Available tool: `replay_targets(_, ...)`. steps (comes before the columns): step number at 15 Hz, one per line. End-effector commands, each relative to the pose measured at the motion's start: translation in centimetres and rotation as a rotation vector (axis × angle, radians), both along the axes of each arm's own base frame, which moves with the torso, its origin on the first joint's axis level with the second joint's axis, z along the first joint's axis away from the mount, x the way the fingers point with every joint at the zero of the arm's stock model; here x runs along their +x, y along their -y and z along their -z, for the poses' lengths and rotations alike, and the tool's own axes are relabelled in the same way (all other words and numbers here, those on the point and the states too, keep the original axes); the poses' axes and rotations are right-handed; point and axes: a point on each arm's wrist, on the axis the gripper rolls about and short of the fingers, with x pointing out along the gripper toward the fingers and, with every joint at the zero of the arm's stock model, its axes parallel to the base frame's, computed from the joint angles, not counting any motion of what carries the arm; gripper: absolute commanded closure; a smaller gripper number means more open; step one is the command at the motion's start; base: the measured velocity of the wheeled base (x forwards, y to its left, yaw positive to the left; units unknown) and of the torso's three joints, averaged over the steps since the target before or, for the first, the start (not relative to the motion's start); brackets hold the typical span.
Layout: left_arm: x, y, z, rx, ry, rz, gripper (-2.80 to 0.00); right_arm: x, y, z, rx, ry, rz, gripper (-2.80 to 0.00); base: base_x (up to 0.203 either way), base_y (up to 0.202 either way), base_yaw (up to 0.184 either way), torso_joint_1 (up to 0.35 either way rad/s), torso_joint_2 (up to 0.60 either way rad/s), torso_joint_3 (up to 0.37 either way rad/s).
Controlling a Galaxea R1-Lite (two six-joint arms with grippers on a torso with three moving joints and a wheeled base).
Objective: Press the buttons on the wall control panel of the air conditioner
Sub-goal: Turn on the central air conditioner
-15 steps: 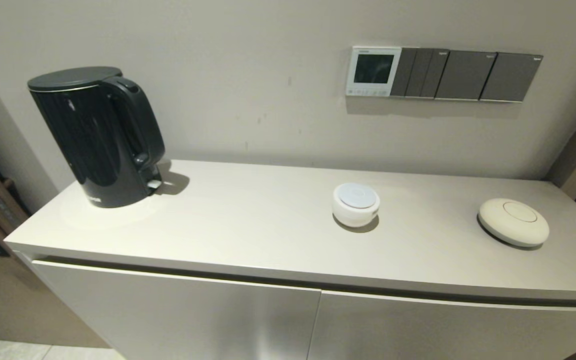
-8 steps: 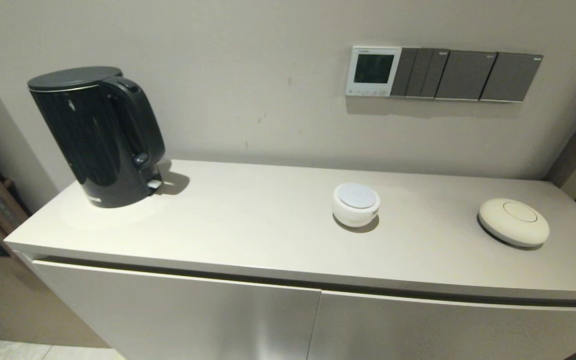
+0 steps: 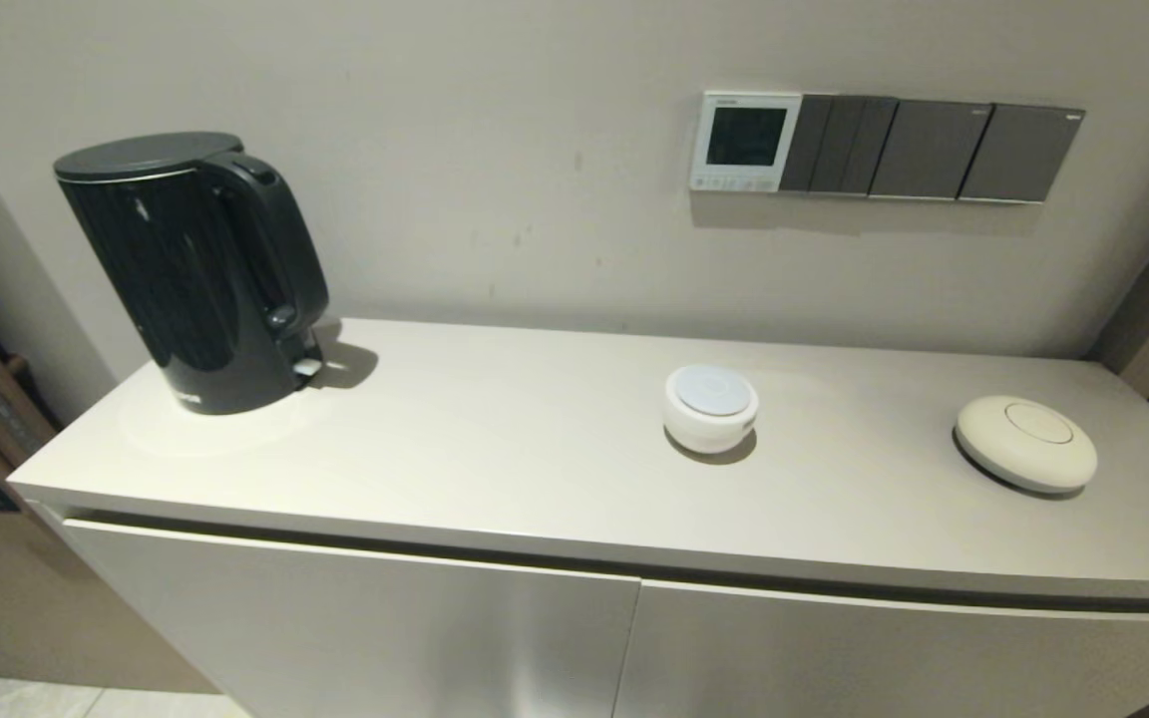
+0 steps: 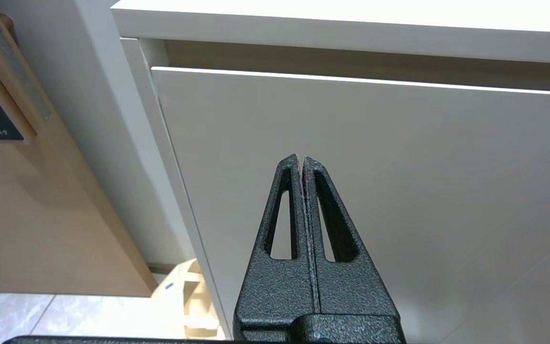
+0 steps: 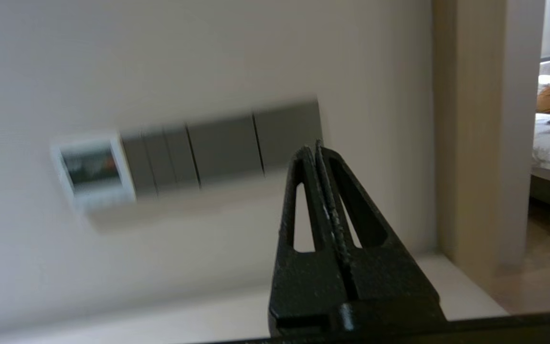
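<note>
The air conditioner's wall control panel point(image 3: 744, 142) is a small white-framed square with a dark screen, on the wall above the cabinet. Its row of tiny pale buttons point(image 3: 732, 182) runs along its lower edge. The panel also shows blurred in the right wrist view point(image 5: 92, 171). My right gripper point(image 5: 312, 147) is shut and empty, in the air well short of the wall, to the right of the panel, pointing at the switch plates' right end. My left gripper point(image 4: 300, 158) is shut and empty, low in front of the cabinet door. Neither gripper shows in the head view.
Dark grey switch plates point(image 3: 934, 150) adjoin the panel on its right. On the cabinet top point(image 3: 495, 469) stand a black kettle point(image 3: 195, 269) at left, a small white round device point(image 3: 710, 407) and a cream disc point(image 3: 1025, 443). A wall corner point(image 5: 475, 143) stands at right.
A shadow has appeared at the cabinet top's right edge in the head view. Nothing else there has moved.
</note>
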Motion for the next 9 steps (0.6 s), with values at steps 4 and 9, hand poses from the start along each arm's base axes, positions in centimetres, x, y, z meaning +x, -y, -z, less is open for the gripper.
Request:
replay_targets(4,0.0,0.0,0.0,0.000,0.000,0.000,0.00,8.1,-1.9,-5.7,0.034,0.016,-0.025,0.00,0.000,0.000,0.000,0.000,0.00,0.000)
replay_targets(9,0.0,0.0,0.0,0.000,0.001,0.000,0.00,14.7,-7.5,-7.4,0.086,-0.077,-0.112,0.00,0.000,0.000,0.000,0.000,0.00,0.000)
